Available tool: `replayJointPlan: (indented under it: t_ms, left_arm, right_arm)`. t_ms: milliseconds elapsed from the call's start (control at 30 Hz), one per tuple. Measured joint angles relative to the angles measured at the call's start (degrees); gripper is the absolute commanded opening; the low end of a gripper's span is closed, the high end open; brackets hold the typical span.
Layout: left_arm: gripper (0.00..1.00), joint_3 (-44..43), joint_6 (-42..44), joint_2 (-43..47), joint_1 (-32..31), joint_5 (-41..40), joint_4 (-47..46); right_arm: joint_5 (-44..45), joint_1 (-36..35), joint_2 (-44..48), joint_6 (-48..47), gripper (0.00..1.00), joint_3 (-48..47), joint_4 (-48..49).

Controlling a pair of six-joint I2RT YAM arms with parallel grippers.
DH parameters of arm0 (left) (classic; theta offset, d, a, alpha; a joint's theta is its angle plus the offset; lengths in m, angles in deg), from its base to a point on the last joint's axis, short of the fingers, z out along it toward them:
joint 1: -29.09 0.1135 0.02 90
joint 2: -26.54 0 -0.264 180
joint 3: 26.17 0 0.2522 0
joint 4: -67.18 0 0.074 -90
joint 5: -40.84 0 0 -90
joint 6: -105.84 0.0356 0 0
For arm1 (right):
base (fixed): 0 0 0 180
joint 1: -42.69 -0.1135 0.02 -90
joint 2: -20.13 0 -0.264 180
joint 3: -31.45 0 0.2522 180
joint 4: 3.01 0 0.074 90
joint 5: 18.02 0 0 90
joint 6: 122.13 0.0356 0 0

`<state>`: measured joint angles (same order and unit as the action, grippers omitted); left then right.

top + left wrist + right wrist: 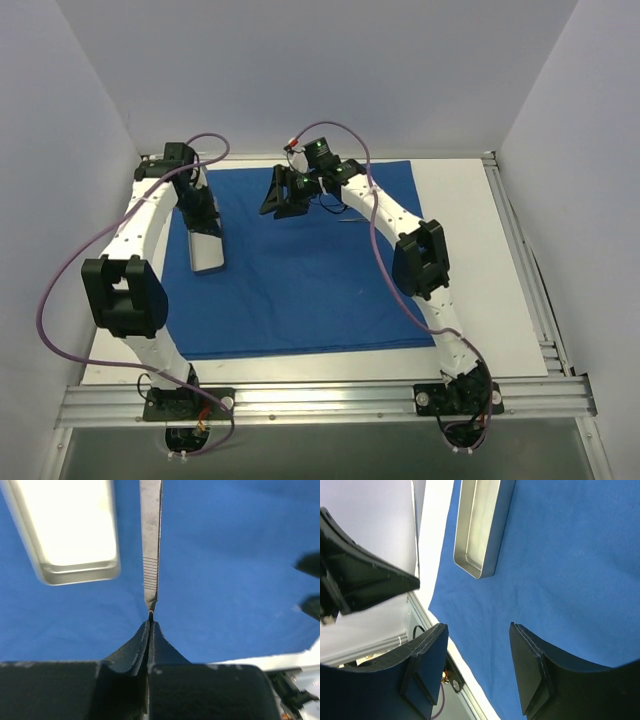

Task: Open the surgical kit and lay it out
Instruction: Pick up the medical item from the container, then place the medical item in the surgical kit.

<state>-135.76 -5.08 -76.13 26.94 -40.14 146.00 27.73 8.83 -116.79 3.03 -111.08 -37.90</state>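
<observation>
Cloth (300, 290) lay opened out flat, a blue sheet covering most of the white table (500, 300), with only shallow creases showing. Near its left edge sat the pale metal tray (206, 250), open side up and, as far as the wrist views showed, with nothing in it. The left gripper (150, 624) was closed tight on the tail end of a thin metal instrument (151, 540). This was a flat handle with a ribbed grip band, and it ran straight out from the fingertips just beside the tray without touching it. The instrument was lifted, not resting on the cloth. The right gripper (477, 665) hung over the rear middle of the cloth with its fingers spread wide and nothing between them.

The instrument looked light, stiff and smooth, so a pinch at the very tip probably left it free to swivel or slip. The ribbed band seemed the surer place to hold. Its far end was out of view and may have been sharp, so it wanted setting down flat rather than dropping. The tray appeared rigid and light with a thin rim, best taken by one wall. The cloth, soft and limp, would likely bunch if dragged, so a corner or edge was the place to pinch it.
</observation>
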Motion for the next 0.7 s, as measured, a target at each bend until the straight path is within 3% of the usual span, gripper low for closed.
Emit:
replayJointPlan:
  t_ms: [300, 700]
  left_arm:
    - [0.02, 0.0, -3.8, 0.9, -7.9, 5.6, -2.5]
    - [0.02, 0.0, -6.4, 0.9, -12.4, 8.8, -4.7]
  right_arm:
    - [-1.7, 0.6, 1.4, -0.4, 0.53, 0.0, 1.3]
    - [-1.7, 0.4, 2.1, 2.2, 0.51, 3.2, 4.2]
